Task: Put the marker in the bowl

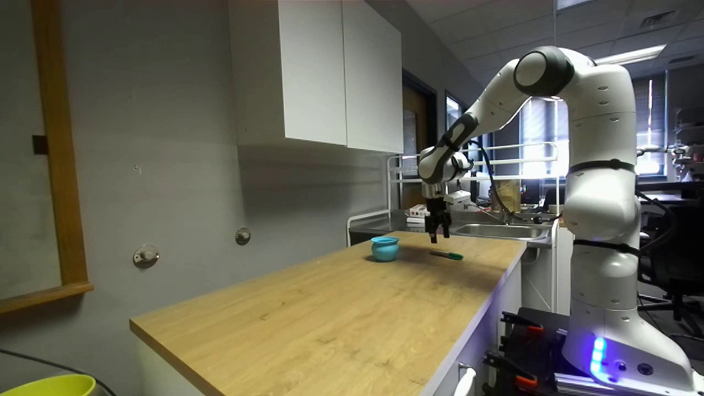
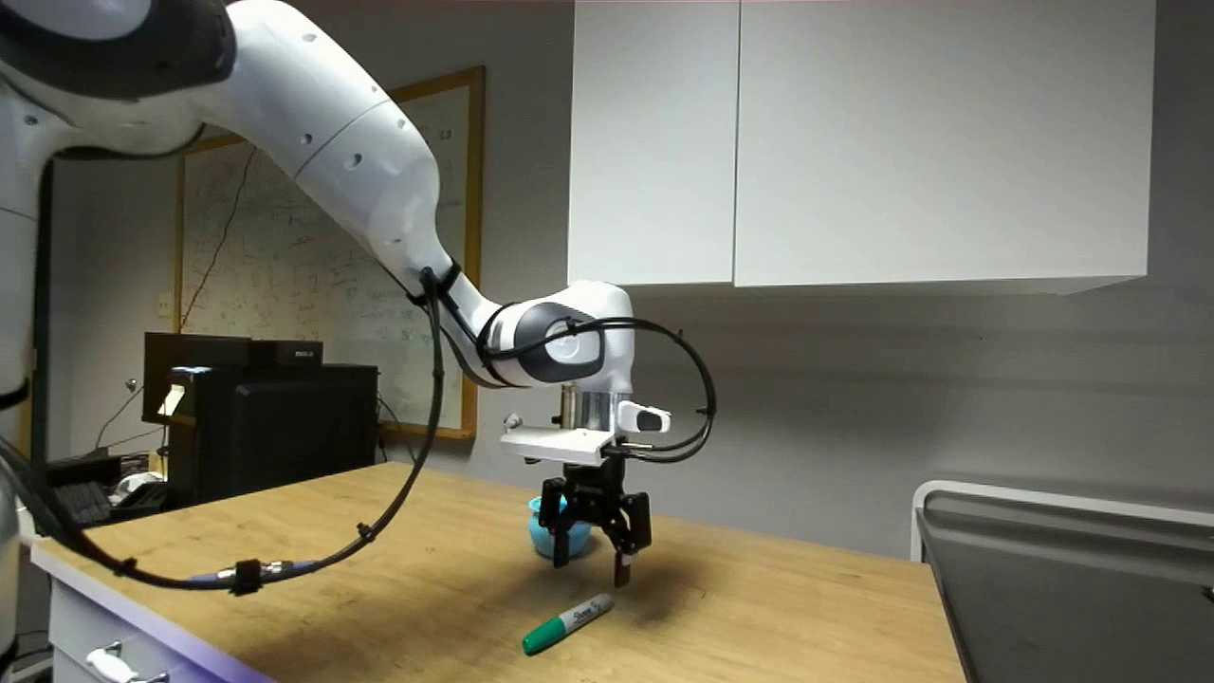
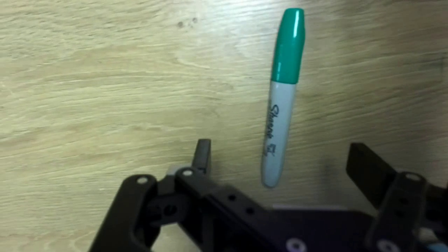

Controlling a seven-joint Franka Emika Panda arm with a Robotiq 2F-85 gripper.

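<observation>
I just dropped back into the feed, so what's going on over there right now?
The robot arm reaches over a wooden countertop, its jaws open with nothing gripped. A green-capped marker lies on the wood; in the wrist view its barrel end shows between the jaws, which hang above it without touching. The blue bowl stands upright nearby, apart from the marker. So the marker has not been picked up, and grasping it looks like the likely next step.

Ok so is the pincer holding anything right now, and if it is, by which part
Nothing is held: the pincer is open, and the marker lies on the counter, untouched.
</observation>
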